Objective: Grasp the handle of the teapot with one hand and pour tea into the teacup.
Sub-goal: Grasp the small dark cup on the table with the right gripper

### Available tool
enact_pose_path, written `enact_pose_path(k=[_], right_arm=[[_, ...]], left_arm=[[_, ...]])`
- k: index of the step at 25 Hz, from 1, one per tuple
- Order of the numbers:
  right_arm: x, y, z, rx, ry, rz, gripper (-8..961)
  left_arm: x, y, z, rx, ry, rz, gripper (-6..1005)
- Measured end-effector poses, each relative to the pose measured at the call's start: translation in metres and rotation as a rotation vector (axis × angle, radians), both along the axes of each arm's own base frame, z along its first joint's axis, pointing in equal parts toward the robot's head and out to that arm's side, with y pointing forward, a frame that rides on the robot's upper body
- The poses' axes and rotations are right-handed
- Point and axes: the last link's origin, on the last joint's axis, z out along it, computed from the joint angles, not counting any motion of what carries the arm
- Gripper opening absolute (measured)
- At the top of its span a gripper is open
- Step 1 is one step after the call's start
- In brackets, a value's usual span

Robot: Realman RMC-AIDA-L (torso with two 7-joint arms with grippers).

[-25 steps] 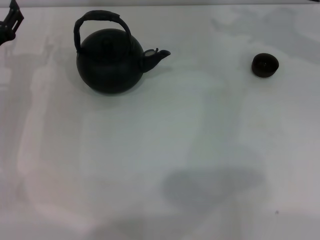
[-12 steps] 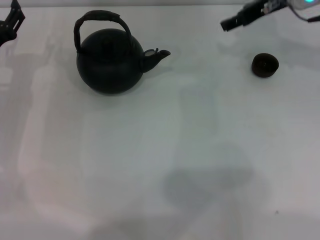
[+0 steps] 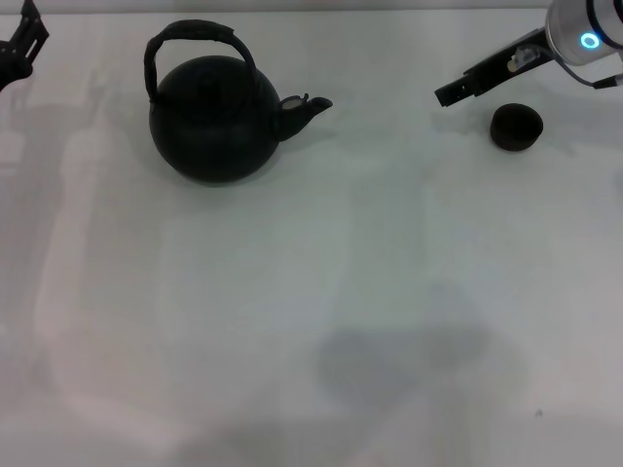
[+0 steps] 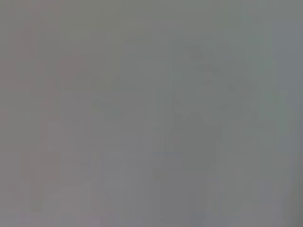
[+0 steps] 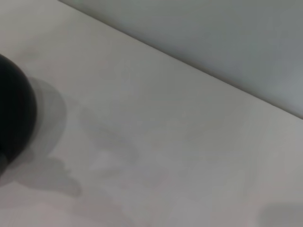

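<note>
Left gripper [image 3: 19, 49] sits at the far left edge of the head view, at the back of the white table [image 3: 292, 292], only partly in frame; its dark fingers show as a small cluster, and whether they are apart or together cannot be told. It is well apart from the teapot [image 3: 214, 122], which stands upright on the table's rear left part, a round matte black body with a small lid on top. The handle [image 3: 195, 39] arches over the teapot, its thicker wrapped section at the crest, with nothing touching it. The short spout [image 3: 307, 107] points toward the robot's right. Farther right, past a stretch of bare table, the right gripper [image 3: 453, 94] reaches in from the upper right corner, its dark tip slanting down and toward the teapot, with a silver wrist segment bearing a lit blue ring behind it; how its fingers stand cannot be told. The teacup [image 3: 516, 127] rests on the table just beside and below that arm, near its tip but not touching it, and well apart from the teapot. The right wrist view shows a rounded black edge [image 5: 14, 113] on the table. The left wrist view shows only a plain grey surface.
</note>
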Motion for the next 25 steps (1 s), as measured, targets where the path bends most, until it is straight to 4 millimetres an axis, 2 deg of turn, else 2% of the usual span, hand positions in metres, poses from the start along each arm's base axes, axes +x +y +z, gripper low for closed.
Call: enact_pose_path(k=[25], right_arm=[[0.032,-0.014,0.000,-0.023,-0.083,-0.080,812]], left_arm=[[0.008,0.008,-0.002,-0.006,-0.002,-0.018,886]])
